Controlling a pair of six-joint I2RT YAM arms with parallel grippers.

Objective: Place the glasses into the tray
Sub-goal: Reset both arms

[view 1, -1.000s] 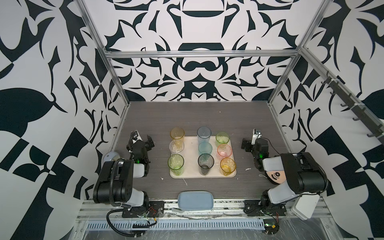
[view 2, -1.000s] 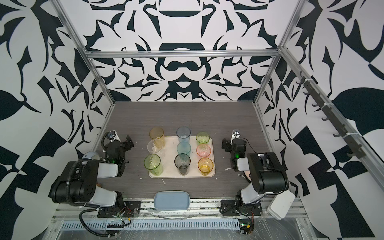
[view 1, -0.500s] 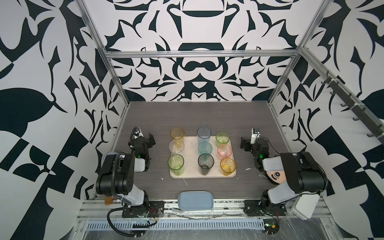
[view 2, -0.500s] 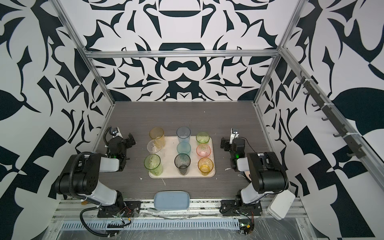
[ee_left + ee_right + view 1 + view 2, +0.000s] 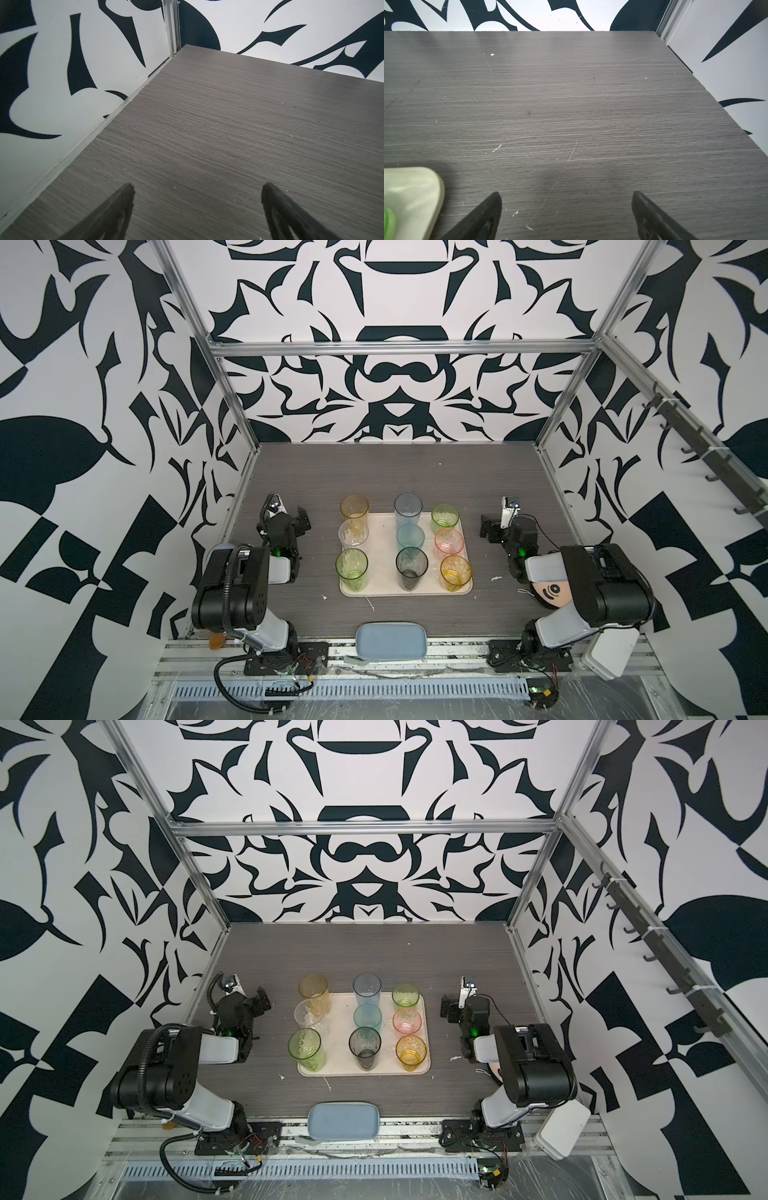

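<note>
In both top views the tray lay flat in the middle of the table, its longer side seemingly running left to right. Nine tumblers stood in three rows of three, all upright, mouths up, long axes vertical. The left column sat along the tray's left edge; whether the far yellow one stood inside the rim could not be told. The left gripper and the right gripper flanked the tray, apart from it, pointing toward the far wall. A blue-grey pad lay at the near edge.

In the left wrist view the left gripper was spread wide over bare table, grasping nothing.

In the right wrist view the right gripper was likewise spread and empty. A tray corner and a sliver of a green tumbler showed beside one finger.
</note>
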